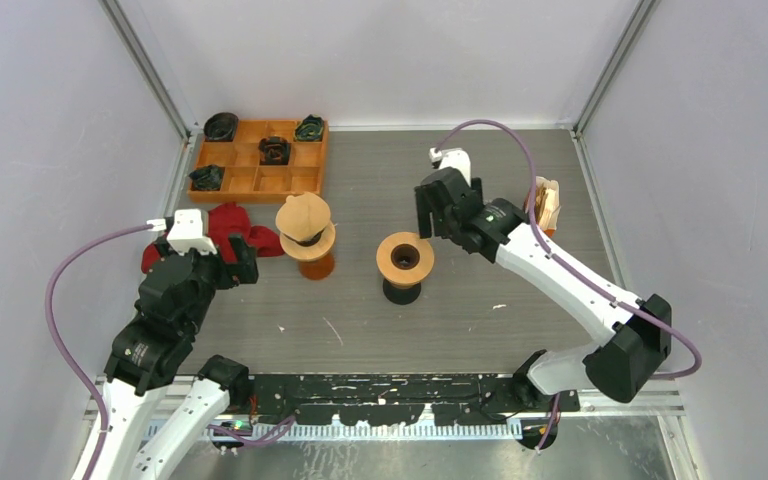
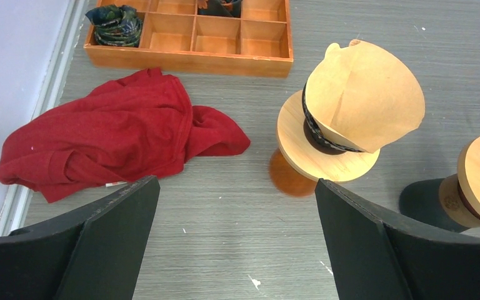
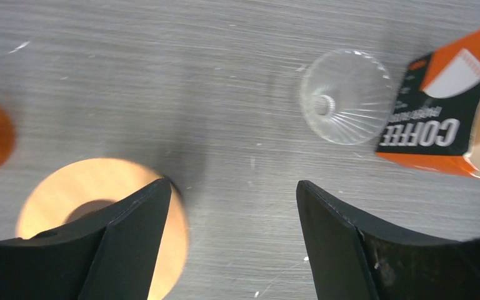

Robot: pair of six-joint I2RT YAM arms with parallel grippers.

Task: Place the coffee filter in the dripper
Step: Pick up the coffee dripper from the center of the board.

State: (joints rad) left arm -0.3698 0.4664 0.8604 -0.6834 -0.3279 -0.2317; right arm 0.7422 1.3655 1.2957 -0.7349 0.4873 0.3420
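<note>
Brown paper coffee filter (image 2: 362, 94) is being carried, tilted, in the black-ringed dripper (image 2: 312, 127) on a wooden stand (image 2: 328, 167), at 9 o'clock of a second stand (image 1: 405, 262). Left gripper (image 2: 237, 187) is being held spread wide, gripping nothing, at 7 o'clock of the filter. Right gripper (image 3: 234, 187) is being held spread, also gripping nothing, at 2 o'clock of the second stand. Red cloth (image 2: 112, 137) is being seen at 9 o'clock of the dripper.
</note>
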